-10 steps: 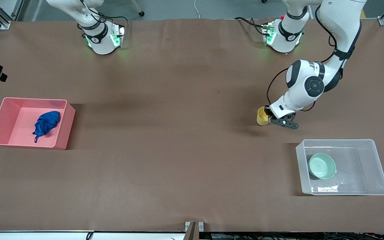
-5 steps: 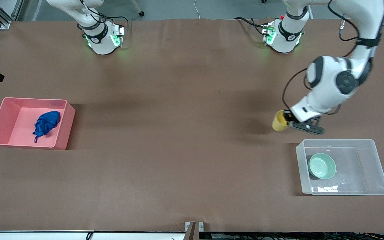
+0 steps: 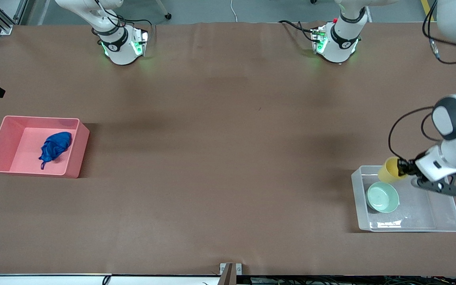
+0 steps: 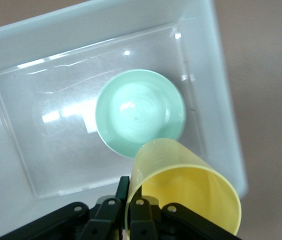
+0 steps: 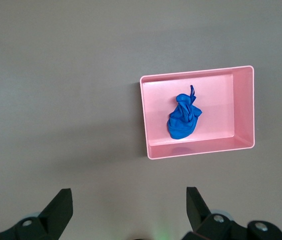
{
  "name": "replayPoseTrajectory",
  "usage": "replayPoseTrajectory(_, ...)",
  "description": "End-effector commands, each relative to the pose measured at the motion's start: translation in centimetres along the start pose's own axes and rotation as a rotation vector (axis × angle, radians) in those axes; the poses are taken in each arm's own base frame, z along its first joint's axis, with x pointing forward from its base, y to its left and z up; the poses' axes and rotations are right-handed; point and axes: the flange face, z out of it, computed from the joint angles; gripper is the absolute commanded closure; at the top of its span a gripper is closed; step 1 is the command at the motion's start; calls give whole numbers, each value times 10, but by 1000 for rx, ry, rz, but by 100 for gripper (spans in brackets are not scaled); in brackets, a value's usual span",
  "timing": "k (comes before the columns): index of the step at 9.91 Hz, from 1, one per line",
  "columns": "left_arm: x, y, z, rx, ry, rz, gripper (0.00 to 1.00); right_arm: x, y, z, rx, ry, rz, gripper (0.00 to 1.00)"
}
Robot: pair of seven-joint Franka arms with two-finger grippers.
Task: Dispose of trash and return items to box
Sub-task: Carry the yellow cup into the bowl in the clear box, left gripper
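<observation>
My left gripper (image 3: 400,168) is shut on the rim of the yellow cup (image 3: 388,170) and holds it tilted in the air over the clear box (image 3: 447,221), above the mint-green bowl (image 3: 382,196) that lies inside. In the left wrist view the cup (image 4: 181,192) is pinched at its rim by my left gripper (image 4: 131,200), with the bowl (image 4: 140,112) and the box (image 4: 221,100) below. The blue cloth wad (image 3: 55,147) lies in the pink bin (image 3: 75,158). My right gripper (image 5: 128,202) is open and empty, high above the table; only its tip shows at the left edge of the front view.
The pink bin (image 5: 148,120) with the blue cloth (image 5: 183,120) stands at the right arm's end of the table. The clear box stands at the left arm's end, near the table's edge. Both arm bases stand along the table's edge farthest from the front camera.
My left gripper has carried the yellow cup from above the bare table toward the left arm's end, to over the clear box. The right arm has not moved.
</observation>
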Motion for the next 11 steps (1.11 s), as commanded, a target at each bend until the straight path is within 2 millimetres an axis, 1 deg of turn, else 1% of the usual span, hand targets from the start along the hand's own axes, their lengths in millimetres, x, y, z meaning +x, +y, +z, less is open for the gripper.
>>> replayPoseTrajectory(1, 18, -24, 62, 27, -49, -12, 99, 0, 1, -3, 9, 3, -6, 0)
replayPoseTrajectory(2, 21, -26, 75, 42, -24, -18, 97, 0, 0, -3, 9, 2, -8, 0)
replayPoseTrajectory(3, 21, -26, 83, 45, -16, -22, 86, 0, 0, -3, 9, 2, -8, 0)
replayPoseTrajectory(4, 21, -25, 81, 25, -5, -43, 37, 0, 0, -3, 9, 2, -9, 0)
replayPoseTrajectory(5, 22, -27, 71, 7, 17, -58, 0, 0, 0, -3, 9, 2, -8, 0)
replayPoseTrajectory(6, 21, -32, 42, 11, 53, -70, 0, 0, 0, -3, 9, 2, -8, 0)
replayPoseTrajectory(7, 21, -31, 13, 10, 86, -79, 0, 0, 0, -3, 9, 2, -8, 0)
replayPoseTrajectory(8, 15, -26, -13, 9, 110, -103, 0, 0, 0, -3, 9, 2, -8, 0)
replayPoseTrajectory(9, 3, -18, -38, 4, 127, -134, 0, 0, 0, -3, 9, 2, -8, 0)
replayPoseTrajectory(11, -30, 3, -89, -8, 161, -184, 0, -1, 0, -4, 9, 3, -8, 0)
